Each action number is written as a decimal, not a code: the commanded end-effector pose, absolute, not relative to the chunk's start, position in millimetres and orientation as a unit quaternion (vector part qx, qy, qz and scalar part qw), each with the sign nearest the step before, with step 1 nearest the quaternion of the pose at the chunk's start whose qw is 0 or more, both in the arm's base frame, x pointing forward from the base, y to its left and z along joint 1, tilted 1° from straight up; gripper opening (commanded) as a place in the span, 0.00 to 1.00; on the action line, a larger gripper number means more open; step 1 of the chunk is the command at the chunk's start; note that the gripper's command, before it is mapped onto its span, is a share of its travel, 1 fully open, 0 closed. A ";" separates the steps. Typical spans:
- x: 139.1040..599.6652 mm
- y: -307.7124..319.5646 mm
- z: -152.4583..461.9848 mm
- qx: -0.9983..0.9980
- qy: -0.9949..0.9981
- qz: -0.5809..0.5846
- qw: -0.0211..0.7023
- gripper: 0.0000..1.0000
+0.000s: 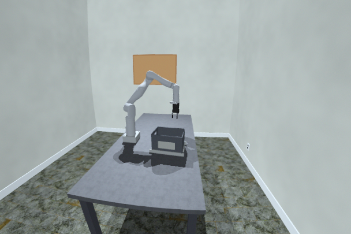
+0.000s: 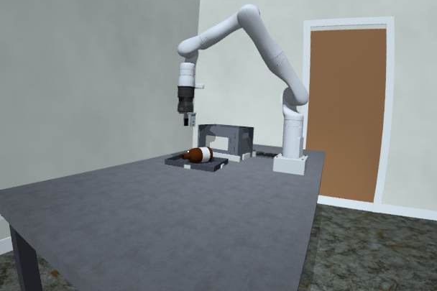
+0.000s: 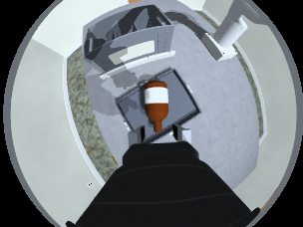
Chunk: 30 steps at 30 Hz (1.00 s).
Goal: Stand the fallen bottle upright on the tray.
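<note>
A brown bottle with a white label lies on its side on the dark tray. In the wrist view the bottle lies along the tray, its neck toward me. My gripper hangs well above the bottle's neck end, pointing straight down, open and empty. Its fingertips show at the lower edge of the tray in the wrist view. In the top view the gripper hangs beyond the crate, which hides the tray and bottle.
The grey crate stands on the table just behind the tray, toward the arm's base; it also shows in the wrist view. The table edge runs close to the tray on the wall side.
</note>
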State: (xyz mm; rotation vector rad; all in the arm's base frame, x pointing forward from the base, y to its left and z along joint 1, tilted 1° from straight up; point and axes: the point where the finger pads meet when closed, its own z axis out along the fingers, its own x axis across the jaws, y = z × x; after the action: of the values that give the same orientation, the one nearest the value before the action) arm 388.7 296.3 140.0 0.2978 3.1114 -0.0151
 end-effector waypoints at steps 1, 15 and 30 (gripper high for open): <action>389.1 296.6 140.9 0.095 0.995 -0.004 0.009 1.00; 389.1 296.6 139.5 0.095 0.995 -0.004 0.009 1.00; 389.7 296.6 118.0 0.095 0.995 -0.004 0.009 1.00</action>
State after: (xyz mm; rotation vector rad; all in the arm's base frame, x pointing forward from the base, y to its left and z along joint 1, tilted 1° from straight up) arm 390.1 298.4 123.1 0.2943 3.1078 -0.0047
